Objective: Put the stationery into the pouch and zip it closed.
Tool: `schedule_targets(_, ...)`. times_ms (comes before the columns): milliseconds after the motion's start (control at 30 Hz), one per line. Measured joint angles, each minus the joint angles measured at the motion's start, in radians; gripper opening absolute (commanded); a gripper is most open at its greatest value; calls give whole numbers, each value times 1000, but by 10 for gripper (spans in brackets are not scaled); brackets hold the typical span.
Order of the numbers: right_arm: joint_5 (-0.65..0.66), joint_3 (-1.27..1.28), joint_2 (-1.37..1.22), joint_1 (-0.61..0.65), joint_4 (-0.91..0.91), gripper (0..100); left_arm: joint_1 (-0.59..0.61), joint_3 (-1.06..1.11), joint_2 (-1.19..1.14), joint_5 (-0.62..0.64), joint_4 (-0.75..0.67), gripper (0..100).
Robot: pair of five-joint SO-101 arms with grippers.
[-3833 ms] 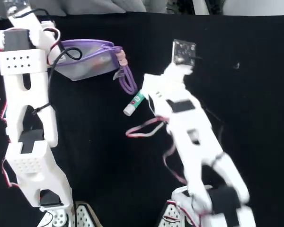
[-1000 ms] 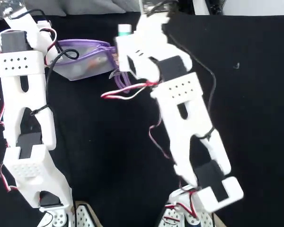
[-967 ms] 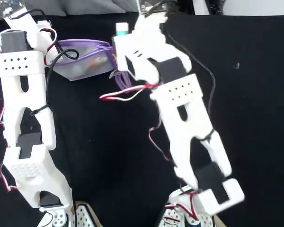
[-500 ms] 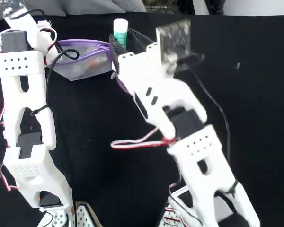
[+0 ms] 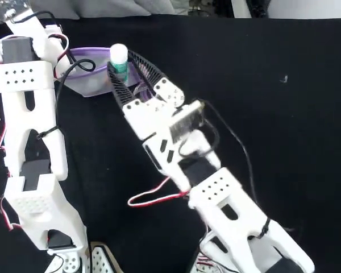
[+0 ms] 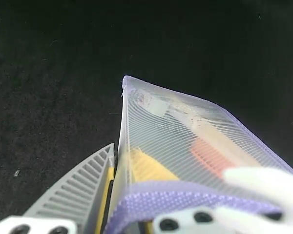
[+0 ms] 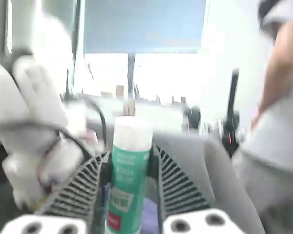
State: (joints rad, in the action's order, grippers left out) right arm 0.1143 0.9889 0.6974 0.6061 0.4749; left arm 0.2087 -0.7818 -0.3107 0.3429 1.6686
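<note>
The right claw [image 5: 123,69] is pinching the glue stick [image 5: 119,58] upright between its fingers, over the purple pouch [image 5: 92,81]. The left claw [image 6: 132,200] is gripping the pouch's edge.

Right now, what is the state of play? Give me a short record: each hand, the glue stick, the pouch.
left hand: shut on the pouch's edge
right hand: shut on the glue stick, at the pouch's mouth
glue stick: upright, white end up, lower end hidden
pouch: clear with purple trim; yellow and orange items show inside
table: black cloth
</note>
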Motion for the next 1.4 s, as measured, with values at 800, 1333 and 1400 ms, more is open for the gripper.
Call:
schedule_targets(800, 80, -222, -569, 35, 534, 11, 0, 8, 2, 8, -6, 30)
schedule_targets(1333, 86, -229, -565, 31, 560, 11, -17, 31, 3, 3, -26, 30)
schedule_targets(1400, 86, -229, -565, 31, 560, 11, -17, 31, 3, 3, -26, 30)
